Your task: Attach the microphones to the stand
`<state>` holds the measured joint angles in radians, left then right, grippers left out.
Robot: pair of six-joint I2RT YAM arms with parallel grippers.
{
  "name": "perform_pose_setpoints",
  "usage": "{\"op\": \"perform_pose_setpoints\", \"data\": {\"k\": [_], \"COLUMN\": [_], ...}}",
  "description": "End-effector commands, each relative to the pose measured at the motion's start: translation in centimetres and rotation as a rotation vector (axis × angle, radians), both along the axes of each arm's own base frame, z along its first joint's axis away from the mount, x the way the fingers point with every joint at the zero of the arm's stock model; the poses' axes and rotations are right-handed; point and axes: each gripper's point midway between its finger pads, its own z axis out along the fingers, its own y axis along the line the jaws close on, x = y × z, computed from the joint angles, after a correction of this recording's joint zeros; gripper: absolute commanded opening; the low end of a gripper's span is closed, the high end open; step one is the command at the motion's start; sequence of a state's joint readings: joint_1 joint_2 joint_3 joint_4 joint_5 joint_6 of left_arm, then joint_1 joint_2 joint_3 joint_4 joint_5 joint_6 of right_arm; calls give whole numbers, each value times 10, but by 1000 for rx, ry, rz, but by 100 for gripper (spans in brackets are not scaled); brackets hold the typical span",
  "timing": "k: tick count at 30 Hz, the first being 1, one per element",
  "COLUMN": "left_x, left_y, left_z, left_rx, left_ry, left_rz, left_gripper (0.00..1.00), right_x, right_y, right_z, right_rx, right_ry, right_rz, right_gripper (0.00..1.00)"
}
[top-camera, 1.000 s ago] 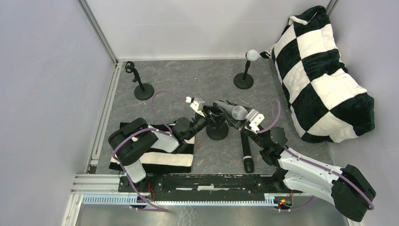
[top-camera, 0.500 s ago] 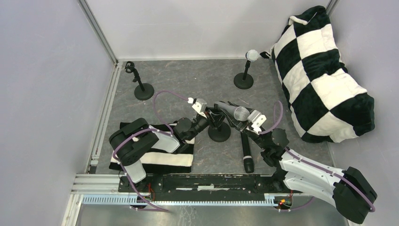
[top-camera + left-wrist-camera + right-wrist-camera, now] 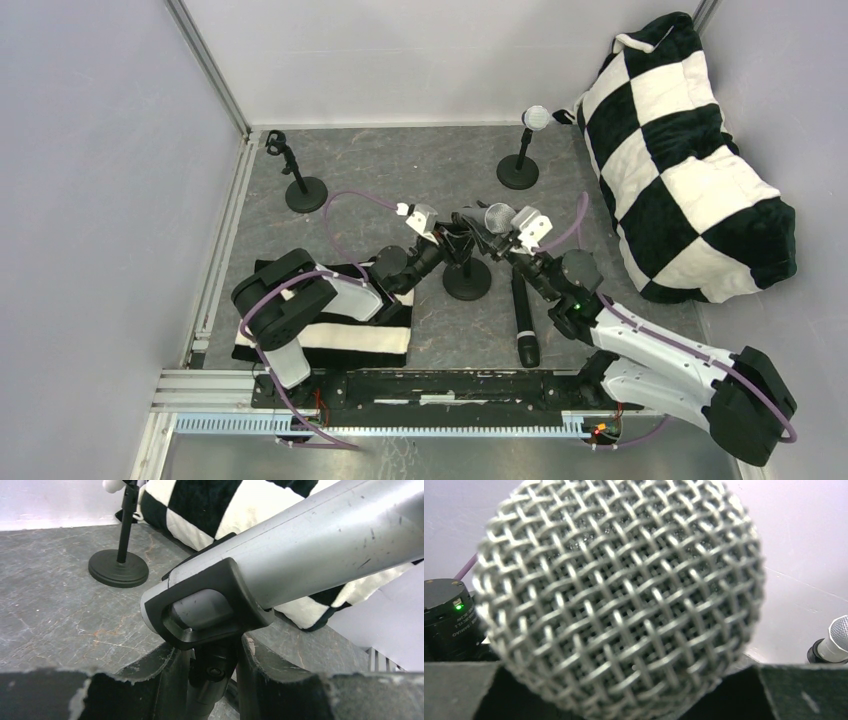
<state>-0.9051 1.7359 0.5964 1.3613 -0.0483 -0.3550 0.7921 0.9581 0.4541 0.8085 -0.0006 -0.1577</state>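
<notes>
The silver-grey microphone (image 3: 497, 217) lies in the clip of the middle stand (image 3: 467, 281). In the left wrist view its silver body (image 3: 320, 545) passes through the black clip (image 3: 210, 607). My left gripper (image 3: 447, 246) is shut on the stand's neck (image 3: 212, 672) just below the clip. My right gripper (image 3: 512, 240) is shut on this microphone near its mesh head (image 3: 621, 595), which fills the right wrist view. The white microphone (image 3: 537, 118) sits on the back right stand (image 3: 517, 172). The black microphone (image 3: 522, 320) lies on the table. The back left stand (image 3: 305, 193) holds nothing.
A big black-and-white checkered cushion (image 3: 690, 160) fills the right side. A striped black-and-white cloth (image 3: 330, 338) lies under my left arm. Grey walls close the back and both sides. The white microphone's head (image 3: 836, 640) shows at the right wrist view's edge.
My right gripper has moved slightly back with the silver-grey microphone. My left gripper has closed on the stand.
</notes>
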Motion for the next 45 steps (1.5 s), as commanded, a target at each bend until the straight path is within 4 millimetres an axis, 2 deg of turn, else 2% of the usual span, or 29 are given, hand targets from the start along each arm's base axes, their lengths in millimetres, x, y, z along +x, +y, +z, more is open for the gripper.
{"op": "perform_pose_setpoints", "data": {"k": [1, 13, 23, 26, 29, 32, 34, 37, 40, 43, 45], "left_x": [2, 0, -1, 0, 1, 5, 8, 14, 21, 27, 30], "left_y": [-6, -11, -13, -12, -10, -6, -2, 3, 8, 12, 15], "left_z": [-5, -6, -5, -6, -7, -10, -13, -21, -26, -28, -29], "left_rx": [88, 114, 122, 123, 121, 119, 125, 157, 191, 215, 232], "left_ry": [-29, -47, -53, -51, -45, -26, -15, -4, -5, -10, -15], "left_rz": [11, 5, 5, 11, 24, 54, 81, 123, 167, 206, 229], "left_gripper": [2, 2, 2, 2, 2, 2, 2, 2, 2, 2, 2], "right_x": [11, 18, 19, 18, 20, 15, 11, 4, -4, -13, -19], "right_y": [-3, -17, -23, -24, -22, -12, -6, -3, -4, -9, -14], "right_z": [-126, -194, -220, -219, -202, -170, -142, -100, -66, -40, -30], "right_rx": [-308, -434, -494, -486, -445, -375, -318, -235, -179, -133, -115], "right_ry": [341, 511, 583, 578, 537, 464, 413, 352, 315, 293, 292], "right_rz": [-56, -80, -88, -87, -88, -21, 15, 53, 78, 91, 91], "right_gripper": [0, 0, 0, 0, 0, 1, 14, 41, 64, 73, 79]}}
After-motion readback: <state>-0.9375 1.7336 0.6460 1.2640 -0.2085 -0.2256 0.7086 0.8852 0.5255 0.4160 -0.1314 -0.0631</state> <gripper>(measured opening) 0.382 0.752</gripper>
